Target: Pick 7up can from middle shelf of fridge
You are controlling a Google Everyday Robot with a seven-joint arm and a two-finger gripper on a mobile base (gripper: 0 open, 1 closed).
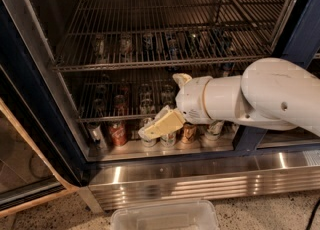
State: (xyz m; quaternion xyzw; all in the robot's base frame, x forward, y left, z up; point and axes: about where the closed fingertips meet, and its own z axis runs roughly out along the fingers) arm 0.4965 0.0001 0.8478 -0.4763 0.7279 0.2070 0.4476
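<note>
The fridge [30,99] stands open, with a dark blue frame and wire racks. The middle shelf [100,120] is the lower wire rack. Just under its front rail, a row of cans stands on the pale fridge floor. The 7up can [148,142], pale and silvery, is in that row and mostly hidden. My gripper [152,130] reaches in from the right on a white arm [270,99], and its cream tip lies right over the can. I cannot tell whether it touches the can.
A red can [118,134] and a silver can [95,136] stand left of the gripper. A pale can [168,139] and a bronze-orange can [189,133] stand to its right. More cans show dimly further back. A clear plastic bin [165,216] sits on the floor below the steel base panel [200,179].
</note>
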